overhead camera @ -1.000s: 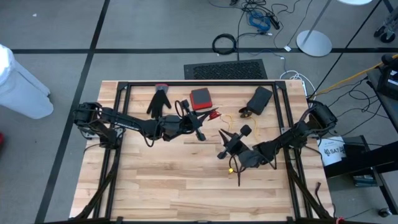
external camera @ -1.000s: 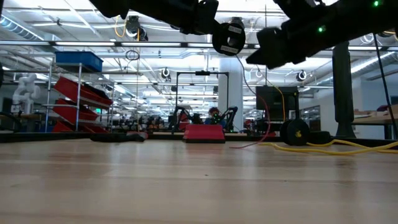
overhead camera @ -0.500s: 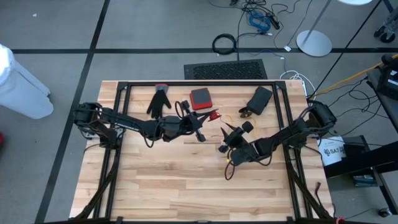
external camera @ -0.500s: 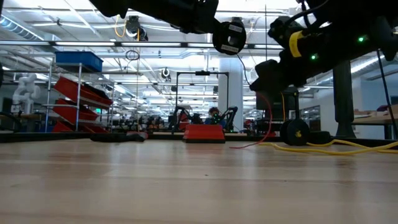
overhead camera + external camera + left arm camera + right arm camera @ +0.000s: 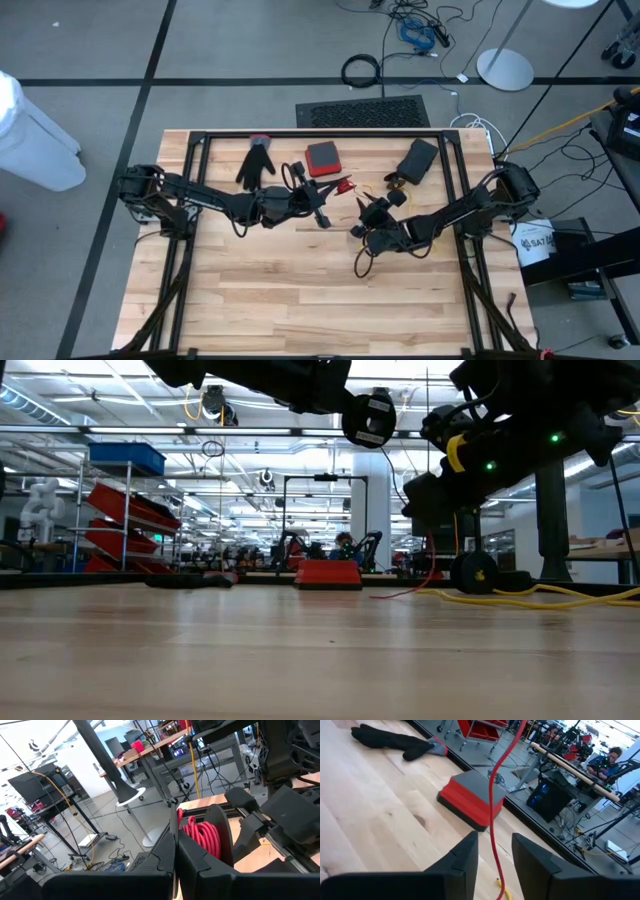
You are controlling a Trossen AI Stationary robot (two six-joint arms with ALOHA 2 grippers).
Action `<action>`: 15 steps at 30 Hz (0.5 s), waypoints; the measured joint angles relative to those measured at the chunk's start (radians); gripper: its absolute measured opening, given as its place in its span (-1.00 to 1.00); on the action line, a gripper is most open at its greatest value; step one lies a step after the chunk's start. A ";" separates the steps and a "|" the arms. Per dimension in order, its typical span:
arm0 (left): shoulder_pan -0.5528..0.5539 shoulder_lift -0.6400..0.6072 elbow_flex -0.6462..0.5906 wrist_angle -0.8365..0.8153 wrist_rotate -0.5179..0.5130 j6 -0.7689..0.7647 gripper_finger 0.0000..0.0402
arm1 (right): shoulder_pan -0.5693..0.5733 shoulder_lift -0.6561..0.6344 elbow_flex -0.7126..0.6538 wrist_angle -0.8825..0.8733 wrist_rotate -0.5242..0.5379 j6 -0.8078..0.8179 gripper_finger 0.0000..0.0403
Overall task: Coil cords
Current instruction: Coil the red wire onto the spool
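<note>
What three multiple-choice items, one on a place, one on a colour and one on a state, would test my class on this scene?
1. Where is the black glove?
A. On the table, beside the red-and-grey box
B. On top of that box
C. On the floor

2. What colour is the cord passing between the right gripper fingers?
A. Yellow
B. Red
C. Blue

3. How do the right gripper's fingers stand?
A. Pressed together
B. Apart
C. Clamped on the glove

Answers: 1 A, the high view shows them side by side; 2 B, the right wrist view shows a red line; 3 B, a gap shows either side of the cord.
</note>
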 joint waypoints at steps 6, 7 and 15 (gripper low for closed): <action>0.000 0.000 0.000 0.000 0.003 -0.001 -0.96 | -0.016 0.000 0.000 -0.012 -0.018 0.000 -0.66; 0.000 0.000 0.000 0.000 0.003 -0.001 -0.96 | -0.021 0.000 0.000 -0.013 -0.027 0.000 -0.71; 0.000 0.000 0.000 0.000 0.004 -0.002 -0.96 | -0.054 0.000 -0.034 0.006 -0.077 0.006 -0.98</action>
